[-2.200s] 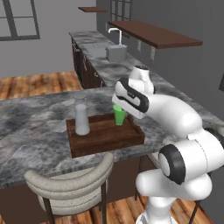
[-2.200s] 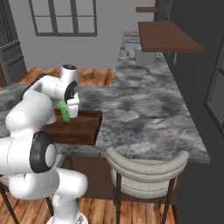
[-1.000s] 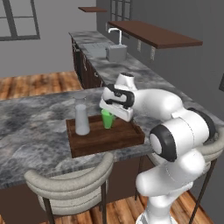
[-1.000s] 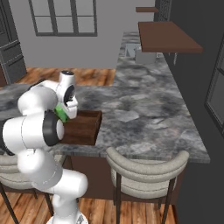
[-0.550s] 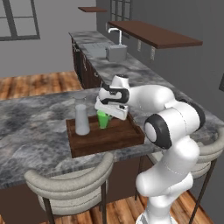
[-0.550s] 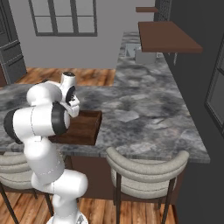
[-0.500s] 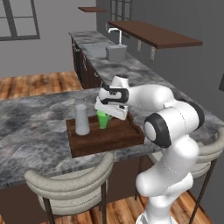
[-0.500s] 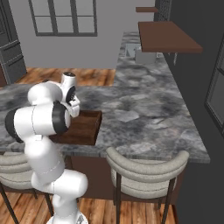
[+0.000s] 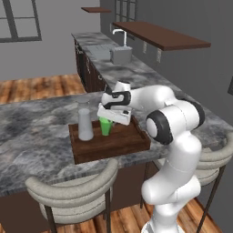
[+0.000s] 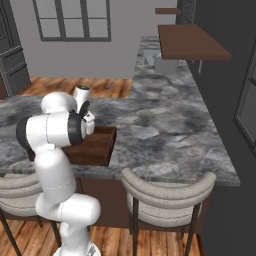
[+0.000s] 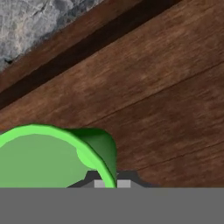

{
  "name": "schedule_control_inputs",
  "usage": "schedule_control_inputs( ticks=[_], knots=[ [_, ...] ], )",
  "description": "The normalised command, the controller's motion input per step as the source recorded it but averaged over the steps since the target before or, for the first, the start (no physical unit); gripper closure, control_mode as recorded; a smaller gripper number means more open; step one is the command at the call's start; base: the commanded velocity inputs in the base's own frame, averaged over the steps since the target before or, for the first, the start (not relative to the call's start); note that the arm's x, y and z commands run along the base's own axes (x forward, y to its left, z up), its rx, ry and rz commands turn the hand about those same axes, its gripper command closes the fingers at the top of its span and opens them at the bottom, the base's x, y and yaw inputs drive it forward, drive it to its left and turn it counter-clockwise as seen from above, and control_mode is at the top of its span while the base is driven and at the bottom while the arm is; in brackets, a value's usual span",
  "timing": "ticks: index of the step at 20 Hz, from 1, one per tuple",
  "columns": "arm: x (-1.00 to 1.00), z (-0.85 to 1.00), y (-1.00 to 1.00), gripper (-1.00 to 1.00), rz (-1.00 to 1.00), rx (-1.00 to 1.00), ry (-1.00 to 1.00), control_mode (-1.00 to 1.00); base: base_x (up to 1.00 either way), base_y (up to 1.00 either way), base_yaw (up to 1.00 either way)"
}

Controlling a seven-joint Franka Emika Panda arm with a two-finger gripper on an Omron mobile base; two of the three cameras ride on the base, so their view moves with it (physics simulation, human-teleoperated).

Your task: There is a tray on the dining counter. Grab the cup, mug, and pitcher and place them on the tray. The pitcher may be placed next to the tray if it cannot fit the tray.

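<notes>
A glossy white arm point(image 9: 175, 136) of rounded, bulbous segments, with dark grey rings at its joints.

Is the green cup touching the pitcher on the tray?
Apart. The left base view shows bare tray wood between the pitcher and the green cup, which stands under the gripper.
</notes>
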Motion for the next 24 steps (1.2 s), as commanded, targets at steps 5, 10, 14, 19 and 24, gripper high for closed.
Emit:
schedule_control_inputs(
  ticks=[5, 10, 14, 19, 24],
  knots=[
    [0.23, -0.17, 0.04, 1.00, 0.10, 0.00, 0.00, -1.00, 0.00, 0.00, 0.00],
    [0.29, -0.18, 0.07, 1.00, 0.09, 0.00, 0.00, -1.00, 0.00, 0.00, 0.00],
    [0.33, -0.14, 0.13, 1.00, 0.07, 0.00, 0.00, -1.00, 0.00, 0.00, 0.00],
    [0.13, -0.23, 0.11, 1.00, 0.07, 0.00, 0.00, -1.00, 0.00, 0.00, 0.00],
    [0.00, -0.38, 0.13, -1.00, 0.09, 0.00, 0.00, -1.00, 0.00, 0.00, 0.00]
  ],
)
